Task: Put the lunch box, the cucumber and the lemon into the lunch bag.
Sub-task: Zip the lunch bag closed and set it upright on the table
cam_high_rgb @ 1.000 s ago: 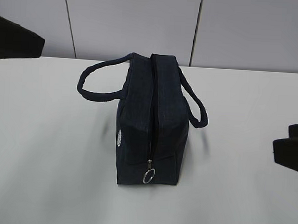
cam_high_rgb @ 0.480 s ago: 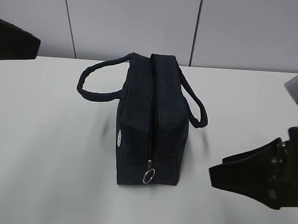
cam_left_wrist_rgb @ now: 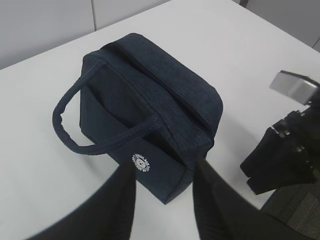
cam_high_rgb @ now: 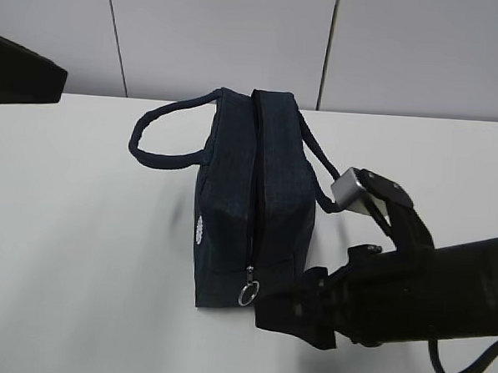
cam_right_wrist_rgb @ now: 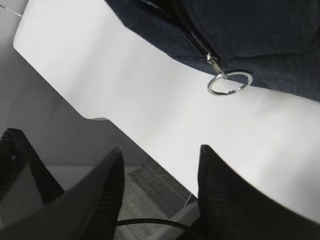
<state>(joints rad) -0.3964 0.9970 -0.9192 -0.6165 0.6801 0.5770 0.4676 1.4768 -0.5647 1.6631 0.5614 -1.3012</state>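
Note:
The dark navy lunch bag [cam_high_rgb: 253,195] stands on the white table with its top zip run shut to the near end, where the silver ring pull [cam_high_rgb: 248,293] hangs. My right gripper [cam_high_rgb: 267,311] is low in front of the bag's near right corner, just right of the ring. In the right wrist view the right gripper [cam_right_wrist_rgb: 160,150] is open and empty, with the ring pull [cam_right_wrist_rgb: 228,83] ahead of it. My left gripper [cam_left_wrist_rgb: 164,170] is open and empty high off to the left of the bag [cam_left_wrist_rgb: 150,100]. The lunch box, the cucumber and the lemon are out of view.
Two loop handles [cam_high_rgb: 164,136] hang out to either side of the bag. The table's near edge [cam_right_wrist_rgb: 150,145] runs close under the right gripper, with floor below it. The right arm's body [cam_high_rgb: 427,288] fills the lower right. Grey wall panels [cam_high_rgb: 223,35] stand behind the table.
My right arm has swung in from the right edge to the bag's near end, beside the ring pull. The bag and the left arm have stayed put.

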